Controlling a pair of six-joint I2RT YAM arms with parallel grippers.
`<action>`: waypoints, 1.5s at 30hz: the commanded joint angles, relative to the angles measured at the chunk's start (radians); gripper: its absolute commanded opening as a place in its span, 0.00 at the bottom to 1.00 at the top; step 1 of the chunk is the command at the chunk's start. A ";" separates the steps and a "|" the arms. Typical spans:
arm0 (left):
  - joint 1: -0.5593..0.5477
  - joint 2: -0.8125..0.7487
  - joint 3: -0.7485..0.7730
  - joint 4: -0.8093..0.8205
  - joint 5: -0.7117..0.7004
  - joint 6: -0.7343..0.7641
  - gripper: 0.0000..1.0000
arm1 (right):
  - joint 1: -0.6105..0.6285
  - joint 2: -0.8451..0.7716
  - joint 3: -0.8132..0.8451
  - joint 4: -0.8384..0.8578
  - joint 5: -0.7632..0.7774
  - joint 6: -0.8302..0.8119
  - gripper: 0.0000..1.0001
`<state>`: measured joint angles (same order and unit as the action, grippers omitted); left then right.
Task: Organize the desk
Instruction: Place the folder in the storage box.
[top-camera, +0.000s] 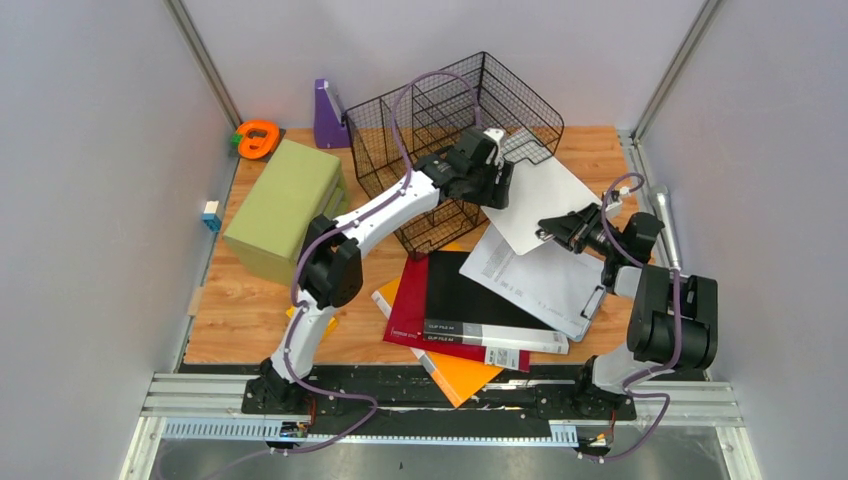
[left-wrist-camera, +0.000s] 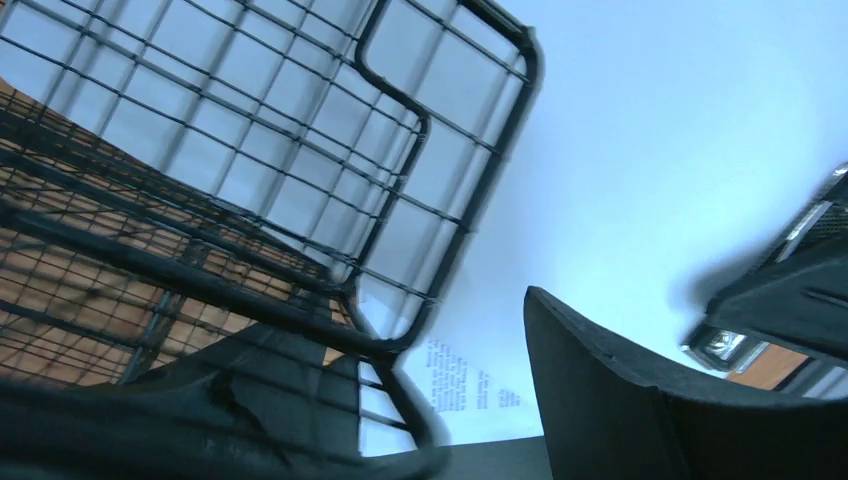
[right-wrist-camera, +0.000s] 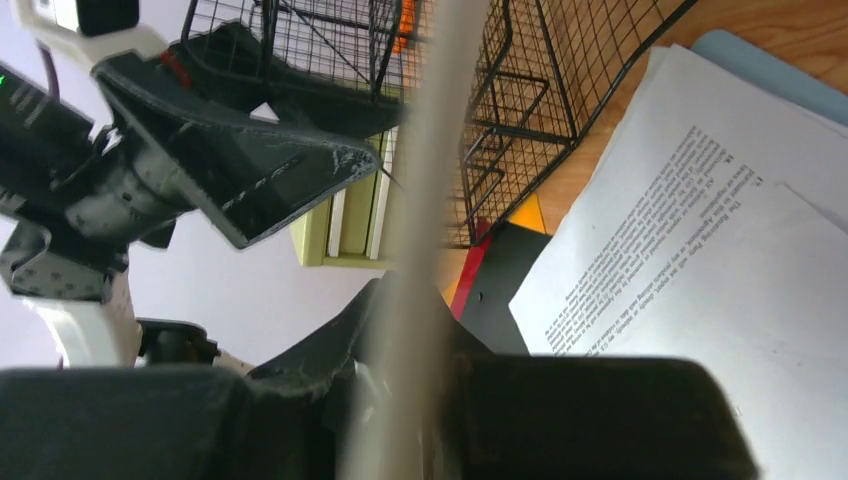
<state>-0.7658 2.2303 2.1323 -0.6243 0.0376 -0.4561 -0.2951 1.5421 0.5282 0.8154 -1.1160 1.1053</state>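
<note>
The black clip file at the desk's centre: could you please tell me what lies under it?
Beneath the black clip file shows a red folder, over an orange folder. Anything else there is covered.

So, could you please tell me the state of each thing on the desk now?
Wire basket: tipped, seemingly empty.
White sheet: raised, pinched at its edge.
Right gripper: shut on the White sheet.
Left gripper: open around the Wire basket rim.
Black folder: closed, lying flat.
Green box: closed.
</note>
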 joint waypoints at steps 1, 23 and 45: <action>-0.027 0.019 0.037 0.159 0.111 -0.067 0.77 | 0.075 -0.033 0.001 0.054 -0.009 -0.038 0.10; 0.025 -0.136 -0.086 0.132 0.057 0.072 0.81 | 0.143 0.359 0.246 0.248 -0.041 0.003 0.25; 0.025 -0.218 -0.167 0.124 0.044 0.139 0.88 | 0.262 0.390 0.353 0.024 0.113 -0.139 0.73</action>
<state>-0.7406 2.1086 1.9671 -0.5400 0.0952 -0.3664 -0.0360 2.0415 0.9203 0.9810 -0.9863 1.0943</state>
